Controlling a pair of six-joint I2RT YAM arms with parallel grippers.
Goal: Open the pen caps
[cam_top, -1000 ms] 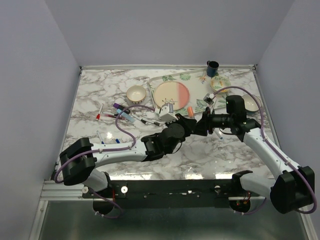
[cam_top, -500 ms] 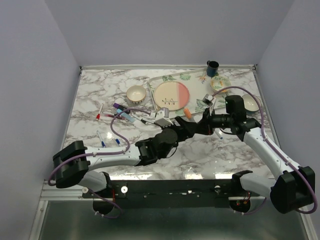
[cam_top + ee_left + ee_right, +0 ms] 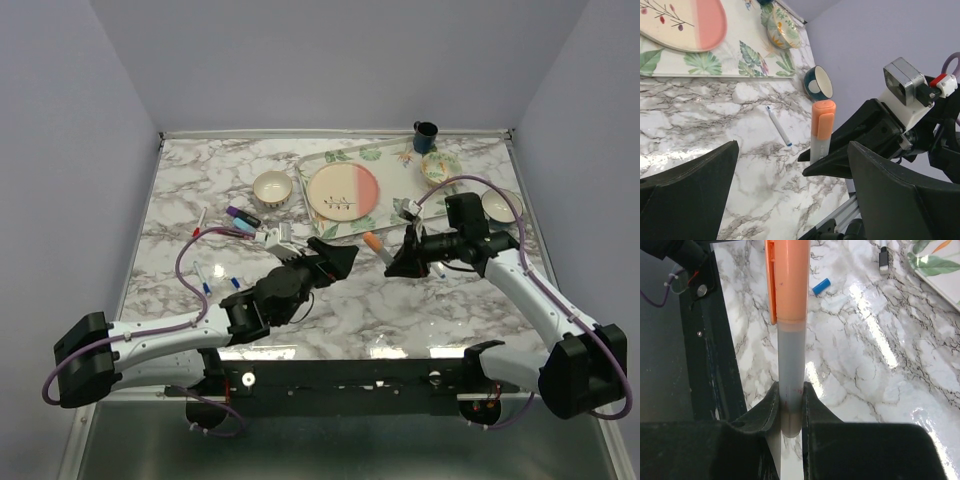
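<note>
Across the marble surface (image 3: 400, 310), the widest bare stretch lies in the near middle and near right, between the arm bases and the leaf-printed tray (image 3: 372, 153) at the far right. Walls close off the back and both sides. On the tray sits a pink-and-cream plate (image 3: 342, 190), and a cream bowl (image 3: 271, 187) stands just left of the tray. Loose pens (image 3: 240, 216) are scattered over the left half.

Both arms meet above the middle. The left claw (image 3: 340, 260) has its fingers spread wide with nothing between them, just left of the held pen (image 3: 790, 365). The right claw (image 3: 392, 263) is clamped on the lower barrel of that pen, whose orange cap (image 3: 372, 241) is on and points toward the left claw.

The left wrist view shows the cap's clip, a thin pen (image 3: 778, 126) lying on bare marble beyond it, and a blue bowl (image 3: 818, 83) near the wall. The right wrist view makes out a blue cap (image 3: 821, 286) lying loose near the surface's near edge.
</note>
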